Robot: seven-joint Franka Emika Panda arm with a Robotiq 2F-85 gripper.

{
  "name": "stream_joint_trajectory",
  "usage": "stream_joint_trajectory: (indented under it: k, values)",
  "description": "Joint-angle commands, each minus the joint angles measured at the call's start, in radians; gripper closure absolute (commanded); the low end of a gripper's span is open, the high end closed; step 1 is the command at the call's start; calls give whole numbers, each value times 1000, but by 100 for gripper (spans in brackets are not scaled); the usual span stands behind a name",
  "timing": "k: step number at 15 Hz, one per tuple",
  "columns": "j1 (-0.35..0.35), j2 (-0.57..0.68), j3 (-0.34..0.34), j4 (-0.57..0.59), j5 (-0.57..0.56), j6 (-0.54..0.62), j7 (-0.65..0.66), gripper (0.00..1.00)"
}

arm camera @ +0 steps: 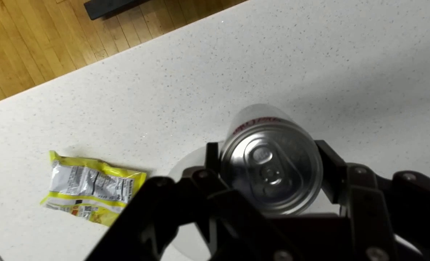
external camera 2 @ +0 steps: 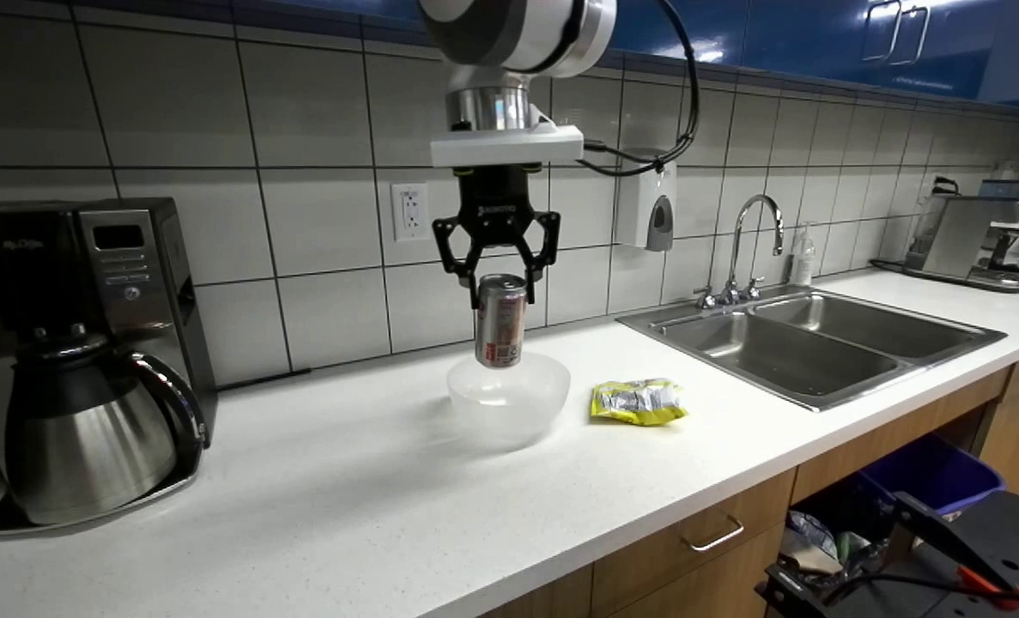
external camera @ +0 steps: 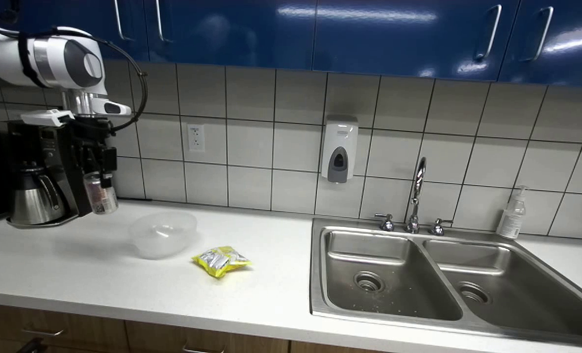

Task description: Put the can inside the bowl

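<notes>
Currently, at the left of the frame in an exterior view, the coffee maker stands near the tiled wall, its steel carafe in place. The arm reaches down from the top centre. Below it I observe the gripper clamped on the can near its upper end. The can is held clear of the counter, red marking toward its base. The wrist view agrees: the lid, uppermost, sits between the two fingers, right of centre. The bowl, translucent and round, stands on the counter; in an exterior view it lies right of the can and lower, a visible gap between them. Next is the packet, yellow and silver, lying on the counter, near the bowl but apart from it in both exterior views. Further right in an exterior view, the dispenser is mounted on the wall near mid-frame. The sink, with two basins, fills the lower right; the tap rises at its rear edge, and the bottle stands at its rear corner. At the far right in an exterior view, I note the espresso machine and, lower in the frame, the blue bin.
</notes>
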Motion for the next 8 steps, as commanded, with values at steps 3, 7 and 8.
stream_joint_trajectory:
  k: [3,7,8]
  values:
    - [-106,1,-36,0,-48,-23,-30,60]
    - [-148,107,-68,49,-63,-3,-54,60]
    - [-151,134,-76,64,-66,1,-54,60]
